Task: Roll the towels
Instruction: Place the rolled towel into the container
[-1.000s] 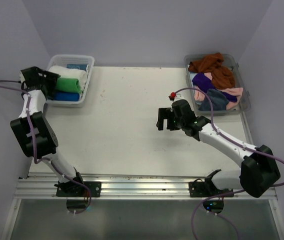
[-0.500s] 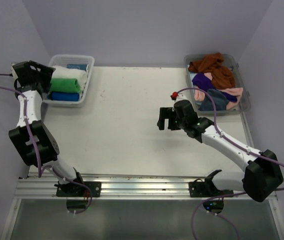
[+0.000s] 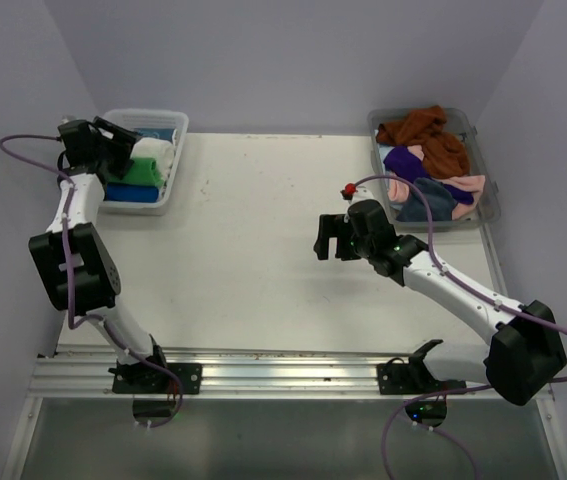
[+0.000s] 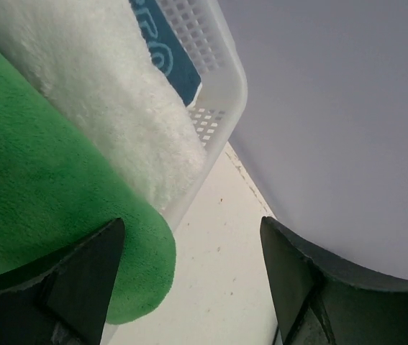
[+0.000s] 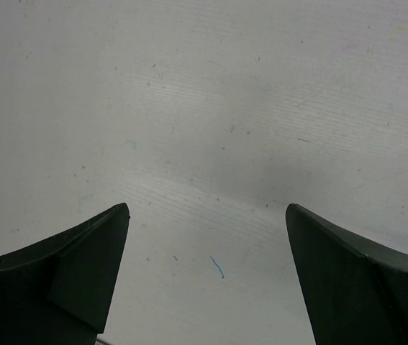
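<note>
- The left gripper (image 4: 191, 223) is wide open and holds nothing. It was out past the side of the basket (image 4: 218, 79). Now it has swung back over the basket's 9 o'clock end.
- Just under it lie two fat, fuzzy rolls that touch each other: a green towel (image 4: 45, 215) and a white towel (image 4: 103, 93).
- A blue towel (image 3: 128, 193), also rolled, lies at the green one's 6 o'clock side. The wrist view nearly hides it.
- The basket is white plastic with little holes. It sits at 10 o'clock on the table (image 3: 253, 200).
- The right gripper (image 5: 207, 208) is wide open and empty too. It has stayed over the bare, speckled table.
- The loose towels (image 3: 433, 150) lie crumpled in a grey tub (image 3: 490, 205) at 2 o'clock. They are brown, purple, pink and grey, and some hide others.
</note>
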{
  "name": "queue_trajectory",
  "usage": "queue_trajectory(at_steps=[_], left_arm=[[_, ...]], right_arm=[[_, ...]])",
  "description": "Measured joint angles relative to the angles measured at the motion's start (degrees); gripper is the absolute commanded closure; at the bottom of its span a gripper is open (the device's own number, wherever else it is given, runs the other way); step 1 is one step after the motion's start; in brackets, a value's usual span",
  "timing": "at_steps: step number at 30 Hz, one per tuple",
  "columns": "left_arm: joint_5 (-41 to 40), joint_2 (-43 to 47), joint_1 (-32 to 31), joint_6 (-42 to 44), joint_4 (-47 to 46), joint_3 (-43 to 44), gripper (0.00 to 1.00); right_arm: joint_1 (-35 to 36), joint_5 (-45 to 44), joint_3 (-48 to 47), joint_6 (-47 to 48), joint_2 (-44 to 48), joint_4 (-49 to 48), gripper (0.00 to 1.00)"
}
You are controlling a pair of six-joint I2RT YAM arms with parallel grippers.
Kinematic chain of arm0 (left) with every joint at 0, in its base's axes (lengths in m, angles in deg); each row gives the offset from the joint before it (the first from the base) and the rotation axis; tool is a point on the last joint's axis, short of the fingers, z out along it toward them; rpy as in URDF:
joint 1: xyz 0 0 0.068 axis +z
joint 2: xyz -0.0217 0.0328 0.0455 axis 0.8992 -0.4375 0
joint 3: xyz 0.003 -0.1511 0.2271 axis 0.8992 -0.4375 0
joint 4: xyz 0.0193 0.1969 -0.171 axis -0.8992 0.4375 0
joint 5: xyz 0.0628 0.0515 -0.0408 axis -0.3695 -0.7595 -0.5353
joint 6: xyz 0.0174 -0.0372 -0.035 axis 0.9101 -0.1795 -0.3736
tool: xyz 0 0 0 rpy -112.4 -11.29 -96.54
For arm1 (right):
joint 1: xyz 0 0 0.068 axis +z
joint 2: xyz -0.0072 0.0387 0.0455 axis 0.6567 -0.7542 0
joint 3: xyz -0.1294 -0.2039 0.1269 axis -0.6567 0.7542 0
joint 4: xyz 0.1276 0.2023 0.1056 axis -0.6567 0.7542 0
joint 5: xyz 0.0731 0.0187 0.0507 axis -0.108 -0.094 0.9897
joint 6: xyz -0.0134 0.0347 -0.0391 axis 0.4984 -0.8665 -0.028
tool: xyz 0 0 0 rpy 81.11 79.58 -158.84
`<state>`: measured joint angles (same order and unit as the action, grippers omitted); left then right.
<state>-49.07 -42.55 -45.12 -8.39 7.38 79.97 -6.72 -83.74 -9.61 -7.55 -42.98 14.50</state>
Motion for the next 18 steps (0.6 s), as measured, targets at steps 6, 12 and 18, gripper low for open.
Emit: queue_trajectory(at_steps=[6,12,18], left_arm=[[0.85,-6.43,-2.27,0.52,-1.90,1.16,0.23],[1.29,-6.49,-2.21,1.62,-1.49,1.99,0.23],[0.09,-3.98,-2.21,4.55,2.91,4.96,0.22]], right_arm=[[0.00,-0.02,0.00,0.02,0.00,0.11,0.06],[0.00,-0.13,0.00,0.00,0.00,0.44,0.06],[0.00,-1.18,0.00,0.00,1.03,0.85,0.06]])
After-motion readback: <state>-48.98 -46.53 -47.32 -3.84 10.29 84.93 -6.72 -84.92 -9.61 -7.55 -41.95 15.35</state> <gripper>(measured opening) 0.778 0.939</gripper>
